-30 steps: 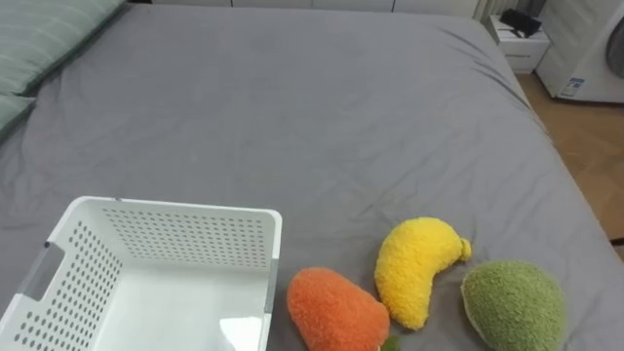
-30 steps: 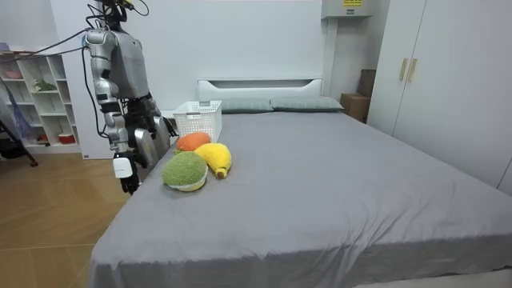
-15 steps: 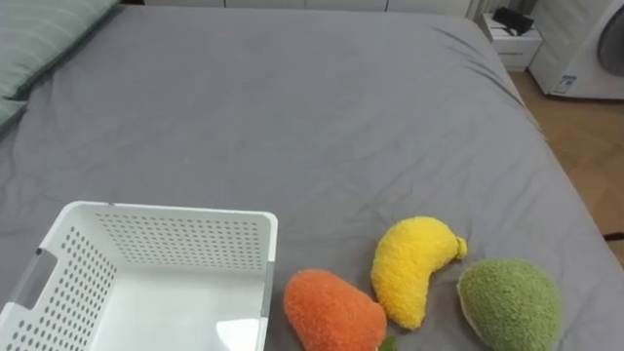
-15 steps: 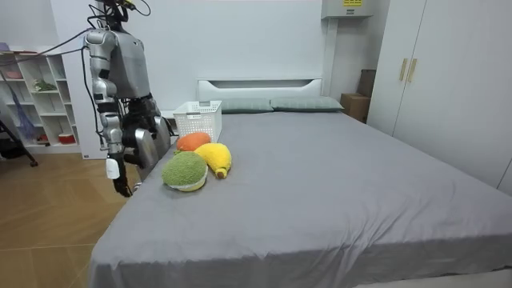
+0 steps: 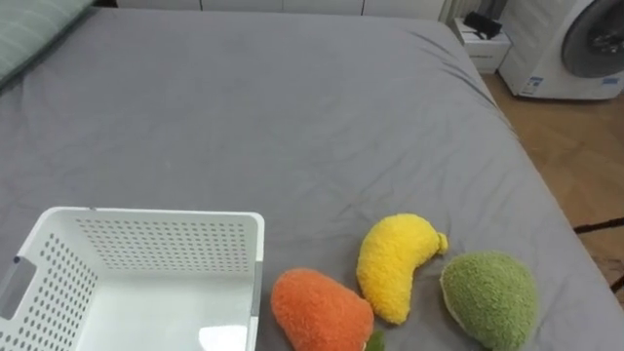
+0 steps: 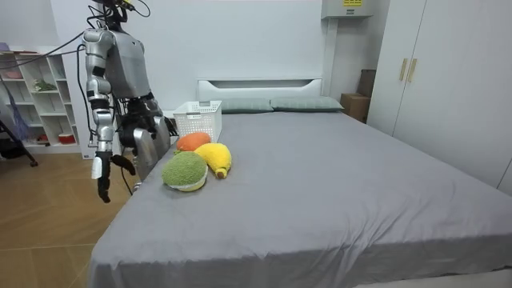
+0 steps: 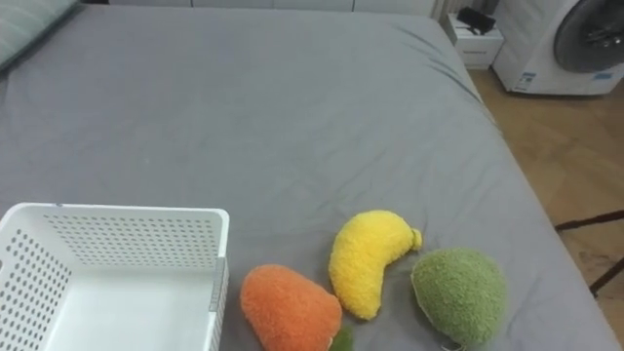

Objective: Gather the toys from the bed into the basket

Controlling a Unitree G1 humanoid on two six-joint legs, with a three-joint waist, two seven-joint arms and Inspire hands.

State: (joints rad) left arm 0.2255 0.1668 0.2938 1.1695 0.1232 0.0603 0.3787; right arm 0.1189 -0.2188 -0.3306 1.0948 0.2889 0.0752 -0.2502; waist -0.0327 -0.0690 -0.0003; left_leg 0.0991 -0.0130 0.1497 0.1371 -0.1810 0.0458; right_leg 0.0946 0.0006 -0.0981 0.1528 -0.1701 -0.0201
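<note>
1. The robot is standing beside the bed (image 5: 292, 117), and its right robot hand (image 6: 102, 182) is hanging low; I cannot tell if it is spread.
2. A white basket (image 5: 166, 253) is sitting on the bed.
3. An orange toy (image 5: 317, 310) is lying just beside it.
4. A yellow toy (image 5: 390, 263) and a green toy (image 5: 487, 297) are lying next along.

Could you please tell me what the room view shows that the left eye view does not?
The room view adds the robot standing at the bedside with its right hand hanging, plus the headboard, wardrobe and shelves. The left eye view adds a washing machine past the bed's far corner. Both share the grey bed, the white basket and the orange toy, yellow toy and green toy beside it.
</note>
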